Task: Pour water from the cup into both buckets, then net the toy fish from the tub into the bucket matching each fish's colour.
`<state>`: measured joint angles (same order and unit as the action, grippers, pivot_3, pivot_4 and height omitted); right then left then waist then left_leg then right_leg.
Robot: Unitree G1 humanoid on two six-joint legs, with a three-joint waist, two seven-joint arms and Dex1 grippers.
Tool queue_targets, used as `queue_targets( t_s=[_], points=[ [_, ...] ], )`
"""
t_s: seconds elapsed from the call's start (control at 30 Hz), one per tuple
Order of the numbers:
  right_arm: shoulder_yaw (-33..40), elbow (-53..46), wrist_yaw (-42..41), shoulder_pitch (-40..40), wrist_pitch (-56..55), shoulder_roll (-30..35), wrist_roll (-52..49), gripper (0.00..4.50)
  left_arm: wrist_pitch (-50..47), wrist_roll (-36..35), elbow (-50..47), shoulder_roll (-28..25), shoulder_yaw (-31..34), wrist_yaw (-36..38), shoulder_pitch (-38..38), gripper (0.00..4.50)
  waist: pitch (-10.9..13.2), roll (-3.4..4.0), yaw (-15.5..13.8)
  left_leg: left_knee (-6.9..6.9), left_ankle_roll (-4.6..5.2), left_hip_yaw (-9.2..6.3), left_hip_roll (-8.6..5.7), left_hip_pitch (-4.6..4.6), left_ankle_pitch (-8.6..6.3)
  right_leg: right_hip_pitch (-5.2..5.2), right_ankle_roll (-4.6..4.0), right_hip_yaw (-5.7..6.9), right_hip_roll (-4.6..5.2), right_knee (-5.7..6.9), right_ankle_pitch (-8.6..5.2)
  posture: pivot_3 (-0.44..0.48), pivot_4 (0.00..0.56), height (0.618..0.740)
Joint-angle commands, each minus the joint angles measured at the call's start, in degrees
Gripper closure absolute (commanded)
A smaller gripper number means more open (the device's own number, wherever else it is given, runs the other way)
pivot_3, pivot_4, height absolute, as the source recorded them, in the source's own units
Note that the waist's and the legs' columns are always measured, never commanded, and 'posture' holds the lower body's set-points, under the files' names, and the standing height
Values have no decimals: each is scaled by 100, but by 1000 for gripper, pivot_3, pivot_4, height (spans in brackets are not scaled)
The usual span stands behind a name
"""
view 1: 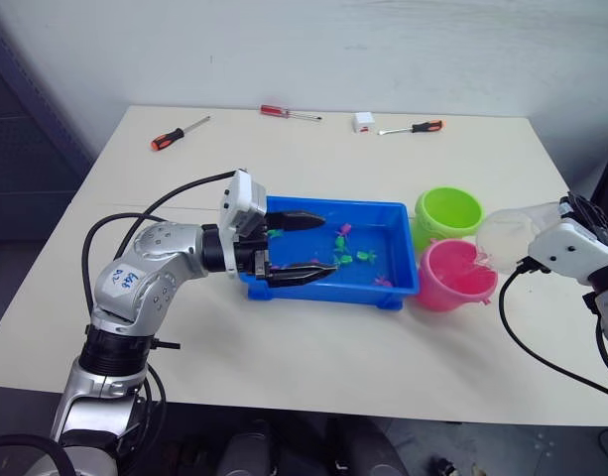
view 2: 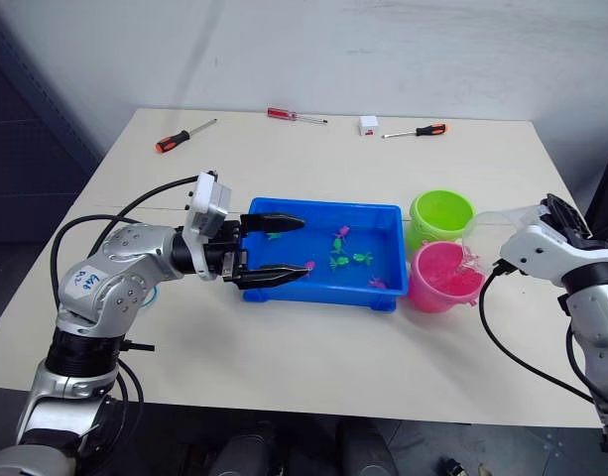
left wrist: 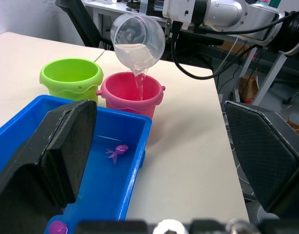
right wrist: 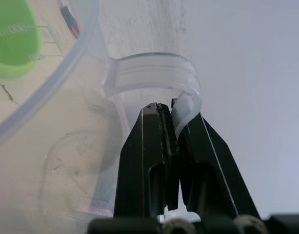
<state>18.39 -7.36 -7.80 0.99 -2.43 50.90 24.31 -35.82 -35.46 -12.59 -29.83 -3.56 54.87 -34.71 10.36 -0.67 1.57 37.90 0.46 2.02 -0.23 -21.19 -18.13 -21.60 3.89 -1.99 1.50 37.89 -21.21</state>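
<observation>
My right gripper (right wrist: 174, 113) is shut on the handle of the clear cup (view 1: 510, 236), which is tipped over the pink bucket (view 1: 452, 276). A thin stream of water runs from its spout into that bucket (left wrist: 132, 92). The lime green bucket (view 1: 447, 214) stands just behind the pink one. Left of both sits the blue tub (view 1: 284, 287) holding several tiny green and pink toy fish (view 1: 345, 258). My left gripper (view 1: 317, 244) hovers open over the tub's left half, nothing between its fingers. The net is mostly hidden behind my left arm.
Three red-handled screwdrivers (view 1: 178, 134) (view 1: 289, 113) (view 1: 415, 128) and a small white block (view 1: 363, 121) lie along the table's far edge. The near half of the table (view 1: 313, 357) is bare but for the net. Black cables trail from both arms.
</observation>
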Motion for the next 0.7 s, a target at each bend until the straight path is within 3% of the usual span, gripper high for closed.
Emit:
queue_targets(
  t_s=[0.03, 0.23, 0.43, 0.53, 0.7],
  points=[
    [418, -105, -47, 156, 242, -199, -398, 4473, 130, 54, -22, 43, 15, 6, -88, 0, 0, 0, 2, 0, 0, 0, 0, 0, 0, 0, 0, 0, 0, 0, 0, 0, 150, 740],
    [871, -43, -451, 402, 1102, -756, -1462, 4473, 208, 142, 185, 210, 74, -170, -183, 0, 0, 0, -3, 4, 0, 0, 1, 0, 0, 1, 0, 0, -1, 4, 0, 0, 150, 740],
    [974, 46, -626, 958, 2135, -1124, -2272, 4473, 238, 480, 513, 603, 93, -843, -372, 0, 0, 0, 5, 7, 2, -1, 1, -1, 1, 2, 2, 1, 0, 6, 1, 0, 150, 740],
    [661, 421, -562, 1548, 2345, -1111, -2283, 4473, 251, 535, 546, 683, 77, -926, -399, 0, -1, 1, 25, 6, 2, 3, 2, 1, 1, -1, 2, -2, 0, 9, 1, 0, 150, 740],
    [-70, 1752, -368, 2647, 1717, -810, -1766, 4473, 300, 670, 690, 728, 58, -944, -468, 0, -1, 2, 17, 7, 3, 6, 1, 2, 5, -6, 1, -3, 0, 12, 1, 0, 150, 740]
  ],
)
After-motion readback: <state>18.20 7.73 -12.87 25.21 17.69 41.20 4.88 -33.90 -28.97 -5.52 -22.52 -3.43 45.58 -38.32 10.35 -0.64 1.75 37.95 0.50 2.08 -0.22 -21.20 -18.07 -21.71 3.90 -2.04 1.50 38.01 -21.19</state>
